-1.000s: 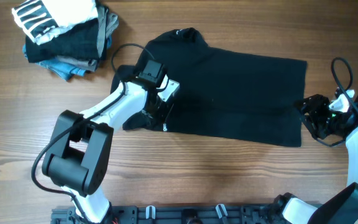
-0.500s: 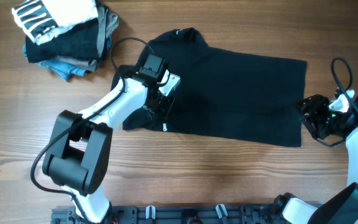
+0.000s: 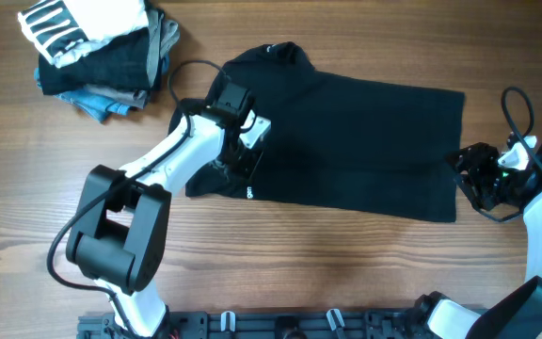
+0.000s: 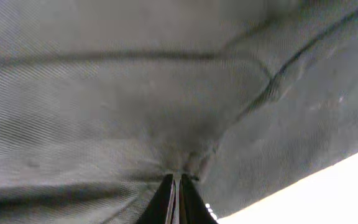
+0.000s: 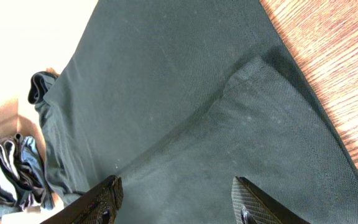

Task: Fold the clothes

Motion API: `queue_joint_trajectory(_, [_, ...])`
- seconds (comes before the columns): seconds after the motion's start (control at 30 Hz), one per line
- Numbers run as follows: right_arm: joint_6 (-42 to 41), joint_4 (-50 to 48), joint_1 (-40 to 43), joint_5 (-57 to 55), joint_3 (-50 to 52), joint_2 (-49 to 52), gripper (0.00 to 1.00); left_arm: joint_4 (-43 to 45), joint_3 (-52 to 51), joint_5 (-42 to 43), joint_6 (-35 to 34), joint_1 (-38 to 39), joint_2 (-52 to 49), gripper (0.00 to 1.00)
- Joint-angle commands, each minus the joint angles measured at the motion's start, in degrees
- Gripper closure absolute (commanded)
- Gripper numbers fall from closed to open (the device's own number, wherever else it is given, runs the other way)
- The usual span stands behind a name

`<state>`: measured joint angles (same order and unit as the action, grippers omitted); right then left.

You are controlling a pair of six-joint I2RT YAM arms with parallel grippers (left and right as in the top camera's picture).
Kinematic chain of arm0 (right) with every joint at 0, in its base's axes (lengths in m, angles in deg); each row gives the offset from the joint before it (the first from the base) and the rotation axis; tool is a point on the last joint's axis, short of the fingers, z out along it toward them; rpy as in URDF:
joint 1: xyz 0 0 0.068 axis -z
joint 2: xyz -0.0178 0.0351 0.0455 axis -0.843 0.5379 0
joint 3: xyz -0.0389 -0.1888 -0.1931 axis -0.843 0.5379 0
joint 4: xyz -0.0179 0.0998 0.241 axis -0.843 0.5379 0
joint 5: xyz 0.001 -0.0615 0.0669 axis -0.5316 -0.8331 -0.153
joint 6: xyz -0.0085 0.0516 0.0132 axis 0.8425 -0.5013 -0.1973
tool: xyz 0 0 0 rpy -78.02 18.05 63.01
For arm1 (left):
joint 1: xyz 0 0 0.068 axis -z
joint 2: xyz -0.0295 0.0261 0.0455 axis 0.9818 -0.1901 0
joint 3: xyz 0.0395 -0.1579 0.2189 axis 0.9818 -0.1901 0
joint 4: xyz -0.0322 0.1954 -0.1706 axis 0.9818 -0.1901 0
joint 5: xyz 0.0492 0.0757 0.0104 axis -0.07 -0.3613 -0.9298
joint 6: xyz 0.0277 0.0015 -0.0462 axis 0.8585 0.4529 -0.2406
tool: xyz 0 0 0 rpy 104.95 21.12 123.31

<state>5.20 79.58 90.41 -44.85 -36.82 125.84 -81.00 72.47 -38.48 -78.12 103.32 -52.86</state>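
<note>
While spread on the wooden table [image 3: 346, 273], the black T-shirt [image 3: 365, 141] is pinched near one sleeve.
Left gripper [image 4: 178, 186] clamps its fabric; right gripper [image 5: 176, 193], wide apart and empty, hovers at the hem.

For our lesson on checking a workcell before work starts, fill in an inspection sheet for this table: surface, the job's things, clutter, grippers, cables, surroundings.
Surface: wooden table, grain visible.
Job's things: black T-shirt spread across the middle, collar end to the left, hem to the right.
Clutter: pile of folded garments at the far left, white black-striped one on top, apart from the shirt.
Grippers: left gripper shut, pinching shirt fabric; right gripper open at the hem end.
Cables: black cable loops beside the left arm; second cable beside the right arm.
Surroundings: dark mounting rail along the near edge.
</note>
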Motion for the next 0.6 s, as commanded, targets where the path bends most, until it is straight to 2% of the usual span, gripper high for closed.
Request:
queue_joint_trajectory(0.0, [1.01, -0.09, 0.07, 0.33, -0.28, -0.22, 0.39, -0.28, 3.93, -2.29, 0.02, -0.09, -0.74, 0.96])
queue_joint_trajectory(0.07, [1.16, 0.52, 0.07, 0.33, -0.28, -0.22, 0.38, -3.74, 3.89, 1.20, 0.07, 0.07, -0.76, 0.78])
queue_joint_trajectory(0.1, [1.18, 0.55, 0.07, 0.33, -0.28, -0.22, 0.38, -4.68, 3.48, 2.80, 0.09, 0.39, -0.76, 0.66])
queue_joint_trajectory(0.17, [1.18, 0.48, 0.07, 0.31, -0.28, -0.22, 0.38, -2.95, 1.97, 2.73, 0.52, 1.86, -0.81, 0.57])
queue_joint_trajectory(0.43, [1.16, 0.09, 0.07, 0.31, -0.28, -0.22, 0.38, 3.76, -2.93, -3.98, 0.52, 4.26, -1.20, 0.50])
queue_joint_trajectory(0.5, [1.18, 0.07, 0.07, 0.31, -0.28, -0.22, 0.37, 5.64, -3.56, -3.98, 0.50, 4.26, -1.60, 0.51])
queue_joint_trajectory(0.57, [1.16, 0.07, 0.07, 0.31, -0.28, -0.22, 0.37, 7.30, -3.61, -4.00, 0.50, 4.26, -1.95, 0.58])
